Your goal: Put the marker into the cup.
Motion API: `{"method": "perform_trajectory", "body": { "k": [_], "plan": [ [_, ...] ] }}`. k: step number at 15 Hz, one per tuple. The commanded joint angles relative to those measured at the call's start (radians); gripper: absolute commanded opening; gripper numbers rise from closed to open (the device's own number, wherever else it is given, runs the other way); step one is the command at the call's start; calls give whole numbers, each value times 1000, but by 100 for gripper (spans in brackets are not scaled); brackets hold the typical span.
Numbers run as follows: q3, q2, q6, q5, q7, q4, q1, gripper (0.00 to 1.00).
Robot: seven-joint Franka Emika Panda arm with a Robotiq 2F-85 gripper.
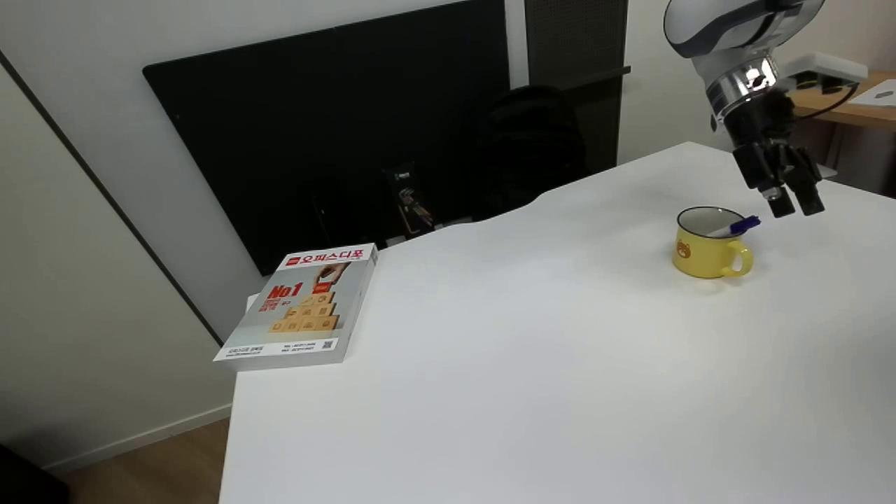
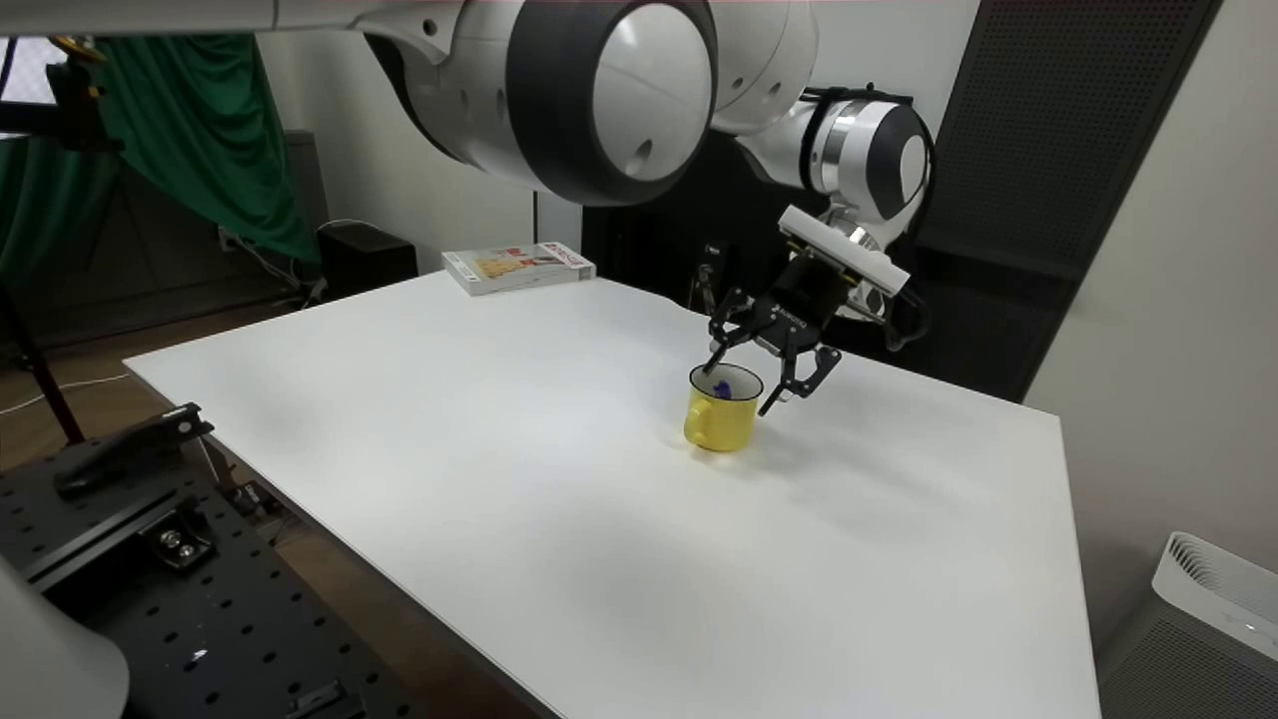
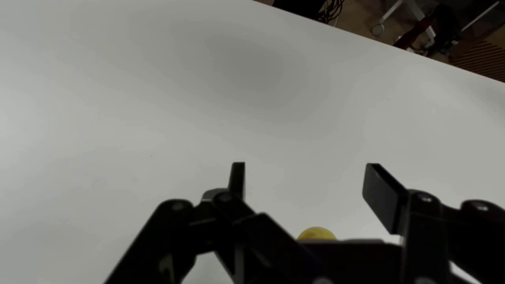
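Mkr (image 1: 738, 226) in cup (image 1: 702, 257), nr but apart fr. spread fingers (image 1: 809, 194).

Apparent robotics laboratory.
A robot arm (image 2: 569, 90) overhangs a white table (image 2: 449, 399); in an exterior view, a perforated black plate (image 2: 255, 624) lies near left, a green curtain (image 2: 205, 140) hangs far left.

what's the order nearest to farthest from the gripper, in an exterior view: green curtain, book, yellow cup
In an exterior view, from the gripper:
1. Yellow cup, close by, marker inside.
2. Book, at the far edge of the table.
3. Green curtain, beyond the table, at picture left.
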Motion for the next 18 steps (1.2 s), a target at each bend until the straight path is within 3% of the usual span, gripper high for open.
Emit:
{"method": "perform_trajectory", "body": {
  "k": [1,5,9,14,15,18],
  "plan": [
    [-19,-5,90,-35,-21,4,15,100],
    [-42,-6,306,-82,-38,27,35,100],
    [-29,-29,513,-61,11,21,32,100],
    [-28,-58,657,-13,205,6,24,100],
    [-30,-44,635,-30,118,7,29,100],
    [-30,-48,658,-24,163,7,26,100]
  ]
}}
